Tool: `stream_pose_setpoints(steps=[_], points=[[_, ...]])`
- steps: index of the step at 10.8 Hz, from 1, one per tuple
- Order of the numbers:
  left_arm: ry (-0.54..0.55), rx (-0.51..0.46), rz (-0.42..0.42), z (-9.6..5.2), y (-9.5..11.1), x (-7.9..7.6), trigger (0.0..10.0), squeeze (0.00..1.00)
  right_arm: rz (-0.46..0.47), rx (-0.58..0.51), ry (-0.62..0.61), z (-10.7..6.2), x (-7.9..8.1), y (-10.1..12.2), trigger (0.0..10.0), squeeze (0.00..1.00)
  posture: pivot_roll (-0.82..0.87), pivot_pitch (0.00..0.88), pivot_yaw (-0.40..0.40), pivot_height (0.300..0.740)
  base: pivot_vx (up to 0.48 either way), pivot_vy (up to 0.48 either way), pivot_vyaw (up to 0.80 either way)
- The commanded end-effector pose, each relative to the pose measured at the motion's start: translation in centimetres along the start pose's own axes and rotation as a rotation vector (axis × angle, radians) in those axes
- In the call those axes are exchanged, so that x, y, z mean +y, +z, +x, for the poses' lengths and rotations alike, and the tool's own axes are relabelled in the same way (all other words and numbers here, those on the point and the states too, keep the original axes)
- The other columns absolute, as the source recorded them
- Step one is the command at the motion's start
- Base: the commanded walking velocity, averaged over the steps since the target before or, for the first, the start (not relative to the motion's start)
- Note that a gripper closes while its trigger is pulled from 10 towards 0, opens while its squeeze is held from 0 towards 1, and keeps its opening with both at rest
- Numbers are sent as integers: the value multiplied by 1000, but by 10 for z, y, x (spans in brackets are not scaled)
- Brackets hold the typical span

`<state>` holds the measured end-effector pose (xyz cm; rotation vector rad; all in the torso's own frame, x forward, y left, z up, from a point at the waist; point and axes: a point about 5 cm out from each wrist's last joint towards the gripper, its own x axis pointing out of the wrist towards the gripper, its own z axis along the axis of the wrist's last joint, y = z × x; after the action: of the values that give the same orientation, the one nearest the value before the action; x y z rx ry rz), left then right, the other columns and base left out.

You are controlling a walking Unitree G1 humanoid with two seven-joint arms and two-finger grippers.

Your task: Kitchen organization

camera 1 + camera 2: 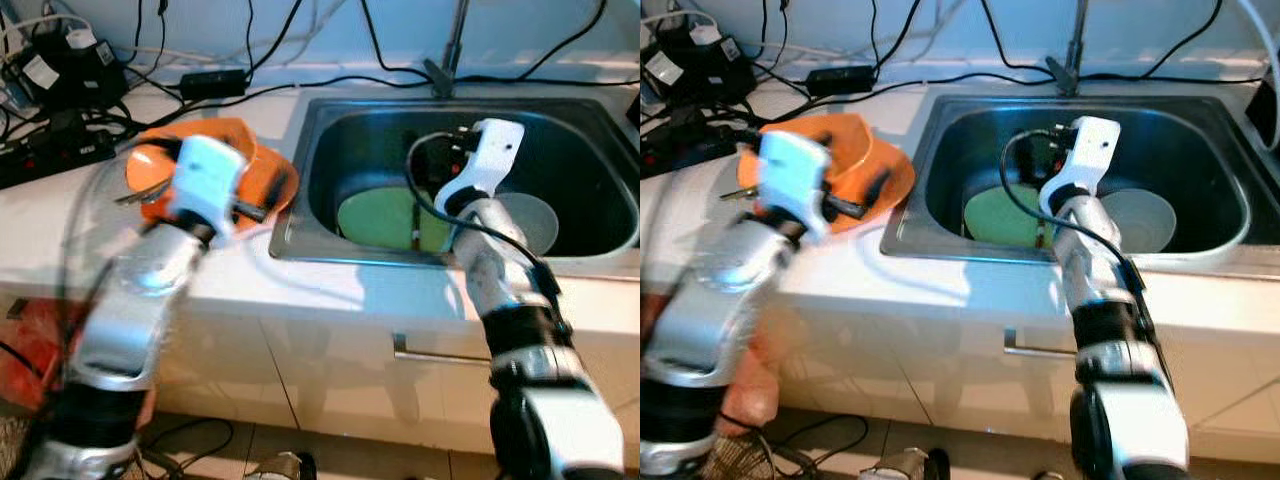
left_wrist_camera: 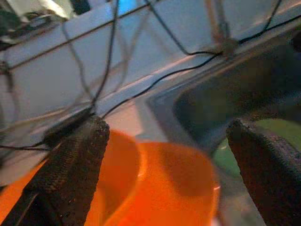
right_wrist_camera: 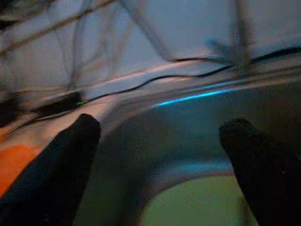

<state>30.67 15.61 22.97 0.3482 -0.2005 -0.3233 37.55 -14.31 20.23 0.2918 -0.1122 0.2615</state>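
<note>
White countertop (image 1: 330, 285) with steel sink (image 1: 600, 255) set in. Orange dishes (image 1: 265, 175) left of sink. Black cables (image 1: 215, 80) and adapters along back wall.

Black cables (image 1: 300, 85), power strip (image 1: 50, 150) on countertop (image 1: 330, 285).

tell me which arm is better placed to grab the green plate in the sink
Right. The right tool is open over the sink, directly above the green plate. The left tool is over the orange dishes on the counter.

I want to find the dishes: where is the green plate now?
The green plate lies in the sink, on its left side, beside a grey bowl, under the right gripper.
</note>
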Motion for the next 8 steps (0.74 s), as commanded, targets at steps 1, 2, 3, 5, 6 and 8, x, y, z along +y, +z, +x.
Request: stream_pose_setpoints(steps=[1, 2, 3, 5, 6, 8], points=[[70, 41, 46, -8, -7, 13, 10000, 0, 39, 33, 160, -8, 17, 3, 10000, 0, 183, 94, 76, 740, 0, 0, 0], [111, 66, 41, -13, -12, 19, 10000, 0, 75, 69, 261, -19, 23, 4, 10000, 0, 182, 93, 73, 740, 0, 0, 0], [132, 63, 33, -15, -13, 21, 10000, 0, 76, 102, 340, -29, 29, 4, 10000, 0, 177, 91, 74, 740, 0, 0, 0], [224, 92, -26, -16, -25, 22, 10000, 0, 62, 242, 577, -57, 46, 2, 10000, 0, 157, 84, 86, 740, 0, 0, 0], [249, 90, -43, -16, -28, 20, 10000, 0, 46, 262, 605, -62, 46, 1, 10000, 0, 152, 82, 88, 740, 0, 0, 0], [349, 100, -83, -16, -35, 19, 10000, 0, -5, 263, 620, -67, 50, 2, 10000, 0, 156, 73, 97, 740, 0, 0, 0]])
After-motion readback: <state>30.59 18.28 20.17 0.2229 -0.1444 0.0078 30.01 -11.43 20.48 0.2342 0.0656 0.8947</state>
